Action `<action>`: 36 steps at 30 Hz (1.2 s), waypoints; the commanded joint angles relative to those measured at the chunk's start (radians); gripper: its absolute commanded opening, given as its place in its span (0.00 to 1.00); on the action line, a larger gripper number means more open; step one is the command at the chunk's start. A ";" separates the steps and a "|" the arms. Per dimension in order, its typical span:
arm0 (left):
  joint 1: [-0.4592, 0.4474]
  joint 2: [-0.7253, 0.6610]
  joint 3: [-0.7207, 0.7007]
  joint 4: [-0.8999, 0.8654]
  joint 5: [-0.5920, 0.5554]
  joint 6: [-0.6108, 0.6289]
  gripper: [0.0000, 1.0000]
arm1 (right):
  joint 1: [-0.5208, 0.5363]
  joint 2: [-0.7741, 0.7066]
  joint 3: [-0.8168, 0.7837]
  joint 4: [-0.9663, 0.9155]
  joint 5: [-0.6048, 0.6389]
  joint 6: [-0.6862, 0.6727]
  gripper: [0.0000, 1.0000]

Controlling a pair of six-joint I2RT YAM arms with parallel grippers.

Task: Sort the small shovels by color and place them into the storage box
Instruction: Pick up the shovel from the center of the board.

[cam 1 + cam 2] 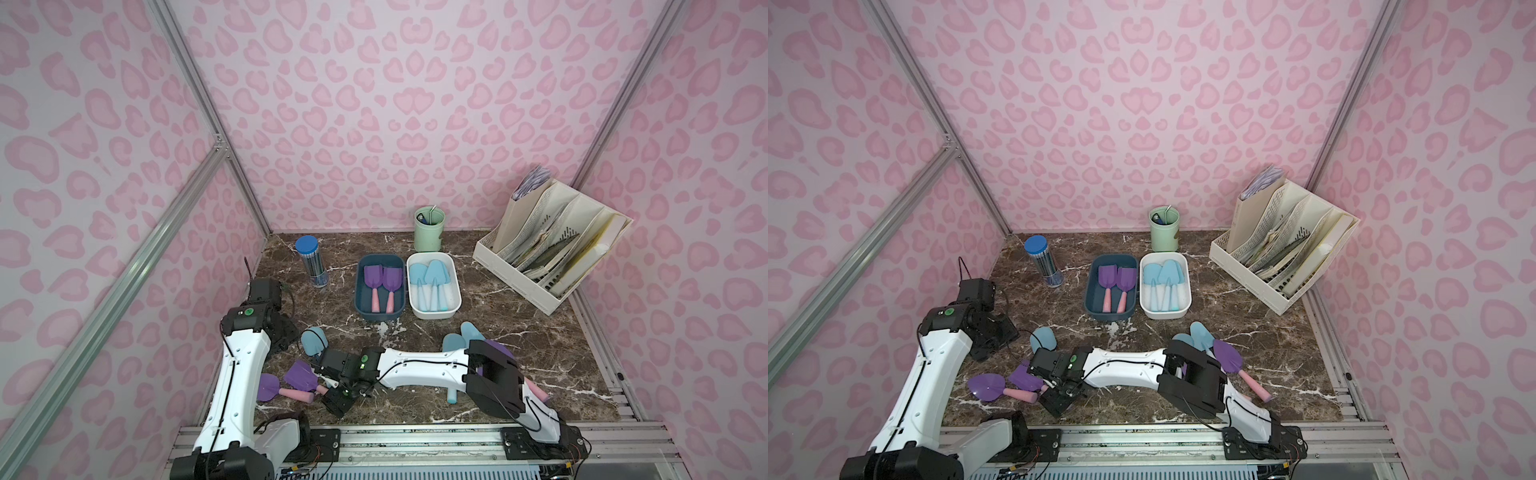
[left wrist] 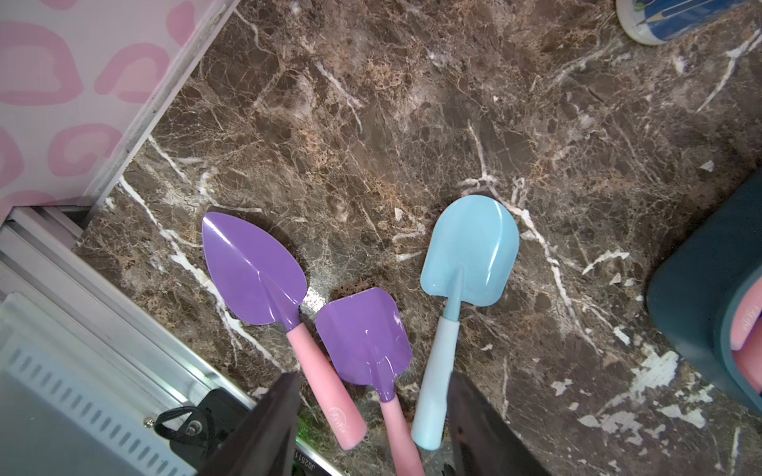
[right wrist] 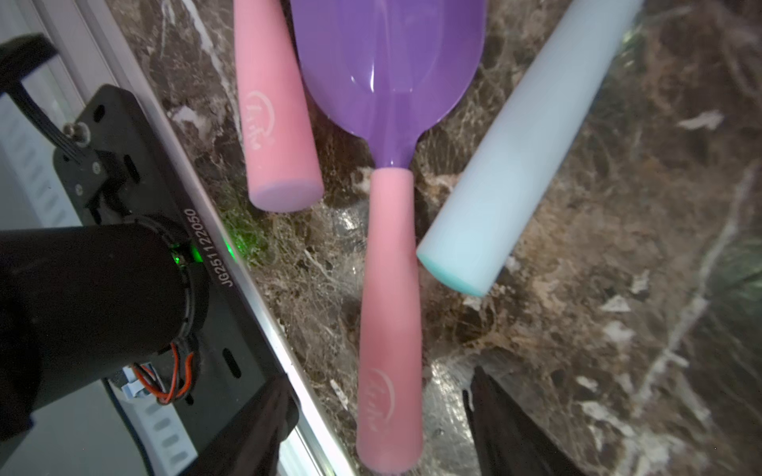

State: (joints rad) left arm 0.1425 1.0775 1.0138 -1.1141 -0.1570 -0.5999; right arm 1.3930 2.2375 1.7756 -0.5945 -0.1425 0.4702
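Brown marble counter (image 1: pixel 519 345) inside pink leopard-print walls (image 1: pixel 374 104); left hand (image 2: pixel 373 375) and right hand (image 3: pixel 379 379) both spread wide, gripping nothing

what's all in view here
dark bin: 1, navy, centre
white bin: 1, white, beside it
binned purple shovels: 2, purple, dark bin
binned blue shovels: 3+, light blue, white bin
loose purple shovels: 4, purple, front
loose blue shovels: 3, light blue, front
pencil tube: 1, clear, back left
cup: 1, green, far edge
file rack: 1, cream, far right
left end effector: 1, black, open, front left
right end effector: 1, black, open, front left
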 commanded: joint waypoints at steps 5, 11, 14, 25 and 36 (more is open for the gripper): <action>0.004 -0.003 0.002 0.005 0.002 0.006 0.62 | 0.007 0.025 0.019 -0.036 0.008 -0.013 0.70; 0.006 -0.005 0.002 0.005 -0.001 0.009 0.62 | 0.010 0.039 0.031 -0.045 0.012 -0.018 0.64; 0.008 -0.008 0.000 0.006 -0.001 0.011 0.62 | 0.009 0.040 0.030 -0.047 0.015 -0.020 0.60; 0.012 -0.012 -0.003 0.005 -0.003 0.014 0.62 | 0.010 0.044 0.041 -0.055 0.020 -0.029 0.50; 0.013 -0.011 0.002 0.004 -0.007 0.019 0.62 | 0.009 0.048 0.052 -0.064 0.021 -0.038 0.42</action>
State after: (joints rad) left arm 0.1532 1.0664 1.0115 -1.1141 -0.1562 -0.5957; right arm 1.4002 2.2837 1.8191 -0.6456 -0.1307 0.4408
